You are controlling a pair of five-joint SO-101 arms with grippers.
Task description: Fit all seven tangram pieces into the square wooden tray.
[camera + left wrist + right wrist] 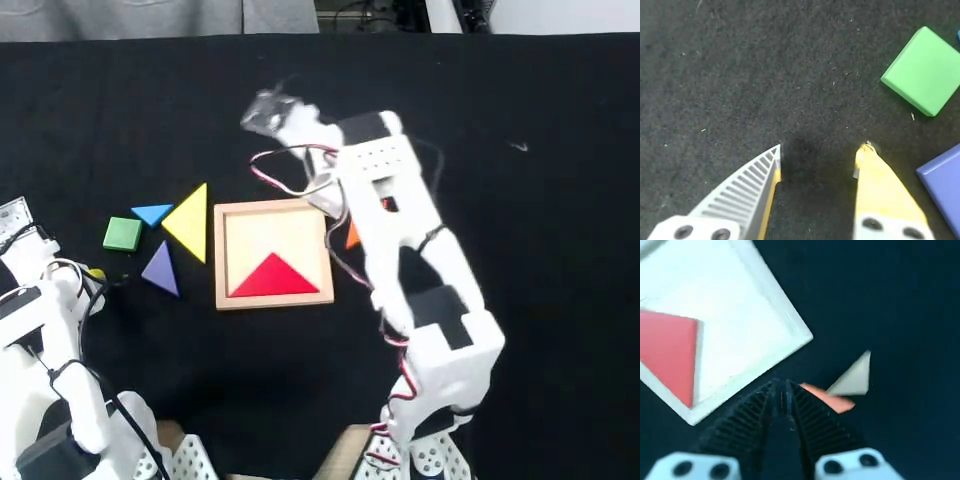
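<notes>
The square wooden tray [222, 255] holds one red triangle [272, 277]. Left of it on the black cloth lie a yellow triangle [190, 222], a small blue triangle [152, 213], a green square [122, 234] and a purple triangle [161, 268]. An orange piece [352, 236] peeks out beside the tray's right edge, mostly under the right arm [385, 200]. My right gripper [785, 388] is shut with nothing in it, just off the tray's corner [790, 325] and close to the orange piece [827, 397]. My left gripper [821, 150] is open over bare cloth near the green square [925, 70] and the purple triangle [945, 180].
A pale wedge [852, 377] lies against the orange piece; I cannot tell what it is. The left arm [40, 330] stands at the lower left. Black cloth stretches wide at the back and right.
</notes>
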